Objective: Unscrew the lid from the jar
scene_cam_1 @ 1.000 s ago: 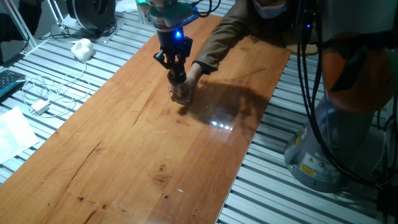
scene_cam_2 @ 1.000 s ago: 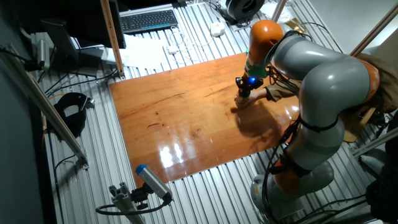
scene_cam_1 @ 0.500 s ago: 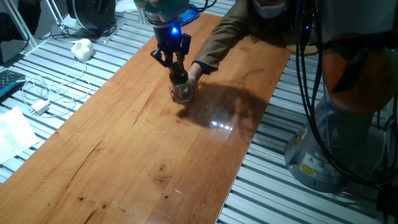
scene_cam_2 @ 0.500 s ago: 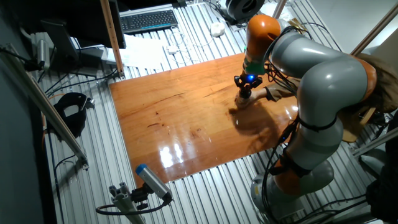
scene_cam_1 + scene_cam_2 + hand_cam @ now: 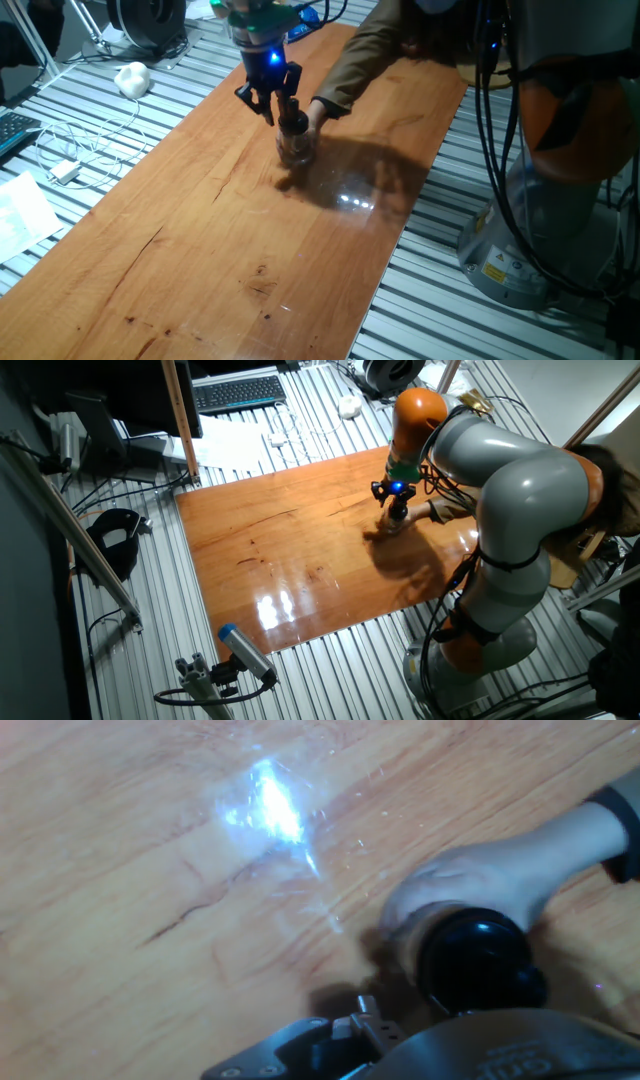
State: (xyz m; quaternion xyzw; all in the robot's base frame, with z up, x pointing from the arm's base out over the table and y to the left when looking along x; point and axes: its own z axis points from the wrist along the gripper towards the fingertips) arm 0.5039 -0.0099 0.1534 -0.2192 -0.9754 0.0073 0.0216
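The wooden table sits on a ribbed metal bench, a white cable off to one side. Above it is the small clear glass jar, steadied from behind by a person's hand, with the round black lid on top. My gripper is at the lid, its fingers closed on it; in the hand view the lid lies off to the right of centre with the hand wrapped around the glass. I judge the cap is already gripped, so I would now turn about the jar's axis, keeping the wrist vertical so the thread does not bind
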